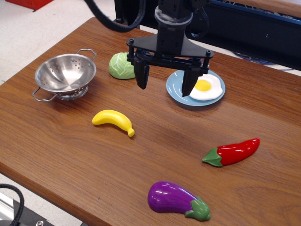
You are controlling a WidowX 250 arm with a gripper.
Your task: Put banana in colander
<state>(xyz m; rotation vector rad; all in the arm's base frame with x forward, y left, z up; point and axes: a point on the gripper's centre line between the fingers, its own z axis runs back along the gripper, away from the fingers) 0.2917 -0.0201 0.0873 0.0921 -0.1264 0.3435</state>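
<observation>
The yellow toy banana (113,121) lies on the wooden table left of centre, its stem end pointing right. The shiny steel colander (65,73) stands upright and empty at the back left, up and to the left of the banana. My black gripper (166,86) hangs open and empty above the table, behind and to the right of the banana, its fingers wide apart. It touches neither the banana nor the colander.
A green cabbage (122,66) sits just left of the gripper. A blue plate (178,90) with a fried egg (206,87) lies under its right finger. A red chili pepper (233,152) and a purple eggplant (176,198) lie front right. The table's front edge (61,200) runs diagonally.
</observation>
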